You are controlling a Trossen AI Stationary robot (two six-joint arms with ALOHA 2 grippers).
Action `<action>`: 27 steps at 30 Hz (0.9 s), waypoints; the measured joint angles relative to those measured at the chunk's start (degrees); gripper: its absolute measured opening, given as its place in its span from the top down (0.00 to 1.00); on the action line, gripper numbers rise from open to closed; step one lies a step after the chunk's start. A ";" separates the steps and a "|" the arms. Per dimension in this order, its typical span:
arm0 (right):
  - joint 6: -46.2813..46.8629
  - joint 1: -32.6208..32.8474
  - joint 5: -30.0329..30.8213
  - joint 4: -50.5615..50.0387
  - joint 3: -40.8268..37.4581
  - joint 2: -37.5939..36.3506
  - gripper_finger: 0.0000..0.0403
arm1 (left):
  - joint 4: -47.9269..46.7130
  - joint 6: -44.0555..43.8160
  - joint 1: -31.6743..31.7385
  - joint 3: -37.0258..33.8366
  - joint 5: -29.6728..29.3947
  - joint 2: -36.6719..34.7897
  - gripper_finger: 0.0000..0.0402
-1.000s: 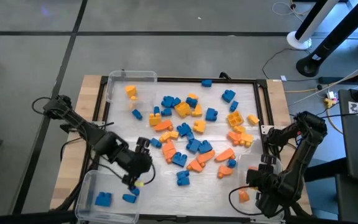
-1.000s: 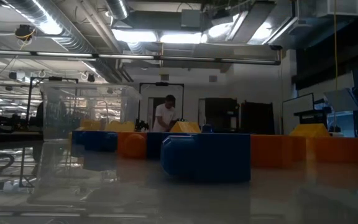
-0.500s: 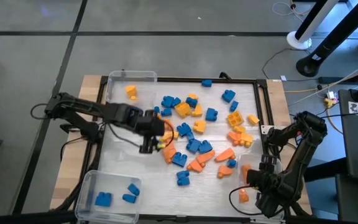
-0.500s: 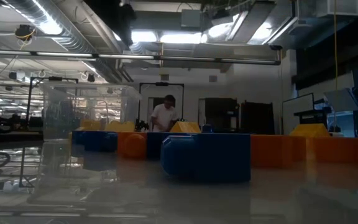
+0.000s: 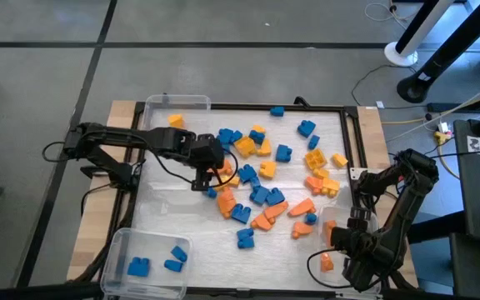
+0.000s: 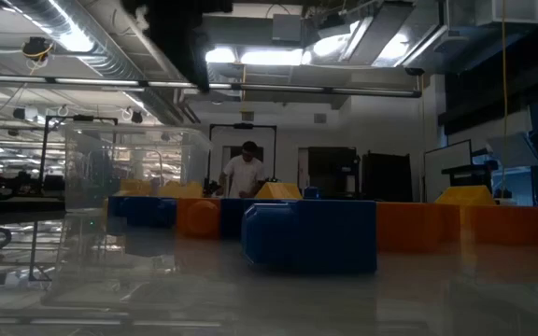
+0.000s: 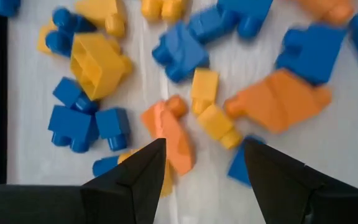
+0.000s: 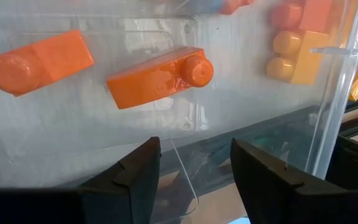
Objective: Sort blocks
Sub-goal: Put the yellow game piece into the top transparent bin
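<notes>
Left wrist view shows the left gripper hanging with its fingers spread and nothing between them, directly over a small orange studded plastic brick that lies just ahead of the finger gap, its long axis running roughly from 11 to 5 o'clock, a yellow brick touching or nearly touching its side. From above, the left gripper sits at the 9 o'clock edge of the loose pile of blue, orange and yellow bricks on the white tabletop, clearly the nearer arm. The right gripper waits at about 4 o'clock, fingers apart and empty, above a clear plastic bin holding orange bricks.
</notes>
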 joint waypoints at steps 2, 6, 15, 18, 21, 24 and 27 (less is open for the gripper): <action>-0.01 0.00 0.14 -0.03 0.00 0.00 0.52 | 0.31 0.79 1.26 -1.55 -0.02 0.53 0.49; -0.02 0.00 0.56 -0.07 0.00 0.00 0.52 | 0.64 0.42 4.41 -4.72 -0.02 0.62 0.49; -0.04 0.00 2.84 0.00 0.00 0.00 0.52 | 1.63 1.67 9.65 -9.14 0.00 0.62 0.49; -0.04 0.00 3.16 0.00 0.00 0.00 0.52 | 2.87 3.09 9.91 -11.43 -0.02 0.59 0.49; -0.04 0.00 3.19 -0.03 0.00 0.00 0.52 | 5.39 5.00 9.79 -14.14 -0.02 0.59 0.49; -0.04 0.00 3.19 -0.04 0.00 0.00 0.52 | 8.61 6.96 9.74 -16.43 0.00 0.57 0.49; -0.04 0.00 3.19 -0.03 0.00 0.00 0.52 | 12.01 7.68 9.78 -18.12 -0.03 0.57 0.49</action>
